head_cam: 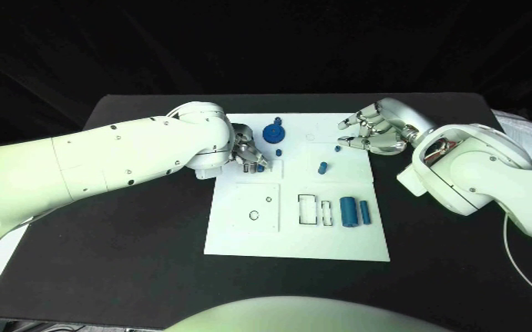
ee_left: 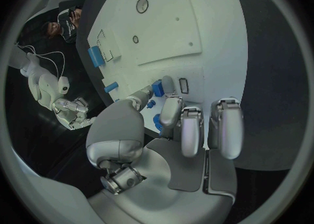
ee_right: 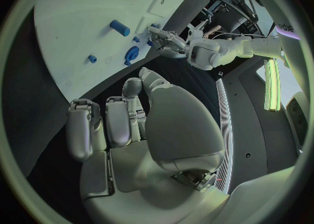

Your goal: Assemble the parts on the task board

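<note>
The white task board (head_cam: 299, 228) lies in the middle of the black table. My left hand (head_cam: 246, 154) is low over its far left part and pinches a small blue part (ee_left: 157, 88) between thumb and a finger, a little above the board's surface beside a small rectangular slot (ee_left: 183, 84). A round blue part (head_cam: 275, 132) stands just beyond that hand. A short blue cylinder (head_cam: 323, 167) lies mid-board. Two longer blue parts (head_cam: 349, 210) lie side by side at the right. My right hand (head_cam: 375, 134) hovers at the far right edge, fingers apart, holding nothing.
A small blue peg (head_cam: 280, 151) stands near the left hand's fingers. Outlined slots (head_cam: 308, 207) and a small ring (head_cam: 254, 214) mark the near half of the board. Bare black table (head_cam: 133, 255) surrounds the board on all sides.
</note>
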You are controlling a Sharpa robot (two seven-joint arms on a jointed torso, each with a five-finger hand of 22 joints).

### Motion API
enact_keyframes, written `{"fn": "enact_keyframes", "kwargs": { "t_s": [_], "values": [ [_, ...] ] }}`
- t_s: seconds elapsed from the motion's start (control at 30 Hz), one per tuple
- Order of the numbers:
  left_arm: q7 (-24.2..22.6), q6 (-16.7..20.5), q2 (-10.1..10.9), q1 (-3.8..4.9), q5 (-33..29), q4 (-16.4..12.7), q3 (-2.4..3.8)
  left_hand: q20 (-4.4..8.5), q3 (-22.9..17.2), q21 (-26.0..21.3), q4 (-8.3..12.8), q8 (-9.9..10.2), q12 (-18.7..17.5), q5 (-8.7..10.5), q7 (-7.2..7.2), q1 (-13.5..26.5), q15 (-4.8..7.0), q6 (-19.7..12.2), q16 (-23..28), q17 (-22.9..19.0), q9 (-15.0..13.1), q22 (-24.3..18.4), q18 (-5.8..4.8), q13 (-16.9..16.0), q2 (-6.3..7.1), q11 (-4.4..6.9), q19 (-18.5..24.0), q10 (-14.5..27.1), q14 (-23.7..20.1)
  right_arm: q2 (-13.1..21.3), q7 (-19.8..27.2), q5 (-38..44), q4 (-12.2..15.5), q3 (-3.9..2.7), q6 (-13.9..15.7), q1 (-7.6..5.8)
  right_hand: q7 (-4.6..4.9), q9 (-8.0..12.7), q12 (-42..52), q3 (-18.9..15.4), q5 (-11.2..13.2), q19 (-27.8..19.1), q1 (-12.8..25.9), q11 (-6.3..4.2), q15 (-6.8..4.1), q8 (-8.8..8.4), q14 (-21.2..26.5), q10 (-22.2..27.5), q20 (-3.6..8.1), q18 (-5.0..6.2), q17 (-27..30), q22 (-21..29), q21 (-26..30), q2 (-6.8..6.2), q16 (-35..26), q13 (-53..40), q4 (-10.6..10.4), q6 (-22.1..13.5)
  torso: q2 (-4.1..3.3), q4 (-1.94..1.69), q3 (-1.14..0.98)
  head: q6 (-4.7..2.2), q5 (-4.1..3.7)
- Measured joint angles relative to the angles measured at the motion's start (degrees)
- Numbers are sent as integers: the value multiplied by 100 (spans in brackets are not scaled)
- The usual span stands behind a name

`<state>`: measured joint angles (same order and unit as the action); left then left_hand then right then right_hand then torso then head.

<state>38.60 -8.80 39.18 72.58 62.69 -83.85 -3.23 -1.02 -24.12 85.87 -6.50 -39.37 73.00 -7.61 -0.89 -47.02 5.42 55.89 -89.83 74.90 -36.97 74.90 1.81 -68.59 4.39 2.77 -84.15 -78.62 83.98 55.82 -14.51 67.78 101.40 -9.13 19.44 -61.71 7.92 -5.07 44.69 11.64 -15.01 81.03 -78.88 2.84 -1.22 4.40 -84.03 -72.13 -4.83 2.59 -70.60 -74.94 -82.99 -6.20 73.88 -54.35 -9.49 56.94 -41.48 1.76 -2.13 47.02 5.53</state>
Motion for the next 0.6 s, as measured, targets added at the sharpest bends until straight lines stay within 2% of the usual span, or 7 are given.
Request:
{"fn": "enact_keyframes", "kwargs": {
  "t_s": [0.13,0.23,0.5,0.6],
  "values": [
    [3,6,0,-2,0,0,2,0,154,23,-60,25,0,0,20,-3,0,22,0,4,8,0,0,-18,-3,20,0,-20,0,-2,2,0,-1,0,0,0,0,0,0,-27,-8,0,0,0,0,0,0,0,0,0,-295,0,0,0,283,6,-27,0,0,1,1,1,1],
    [6,12,0,-3,1,0,4,0,192,23,-99,26,0,0,19,-17,0,22,0,5,15,0,0,-19,-63,21,0,-21,0,-2,3,0,-3,0,1,0,0,-5,0,-25,-8,0,0,0,0,0,0,0,0,1,-61,0,0,0,38,12,-56,0,0,2,1,1,0],
    [11,32,10,-12,1,-13,12,0,335,22,-148,27,0,0,11,-17,0,30,0,4,21,0,0,-29,-63,21,0,-21,0,-3,4,0,-7,0,2,0,0,-5,0,-25,-8,0,0,0,0,0,0,0,0,1,-29,1,0,0,14,12,-56,0,-1,3,-1,-7,-8],
    [11,49,36,-21,-3,-56,20,20,502,22,-185,39,0,0,11,-17,0,30,0,4,27,0,-1,-29,-63,21,21,-21,0,-5,4,0,-11,0,2,0,0,-5,0,-25,-8,0,0,0,0,0,0,0,0,0,-29,1,0,0,14,11,-56,0,-1,5,-1,-13,-13]
  ]
}}
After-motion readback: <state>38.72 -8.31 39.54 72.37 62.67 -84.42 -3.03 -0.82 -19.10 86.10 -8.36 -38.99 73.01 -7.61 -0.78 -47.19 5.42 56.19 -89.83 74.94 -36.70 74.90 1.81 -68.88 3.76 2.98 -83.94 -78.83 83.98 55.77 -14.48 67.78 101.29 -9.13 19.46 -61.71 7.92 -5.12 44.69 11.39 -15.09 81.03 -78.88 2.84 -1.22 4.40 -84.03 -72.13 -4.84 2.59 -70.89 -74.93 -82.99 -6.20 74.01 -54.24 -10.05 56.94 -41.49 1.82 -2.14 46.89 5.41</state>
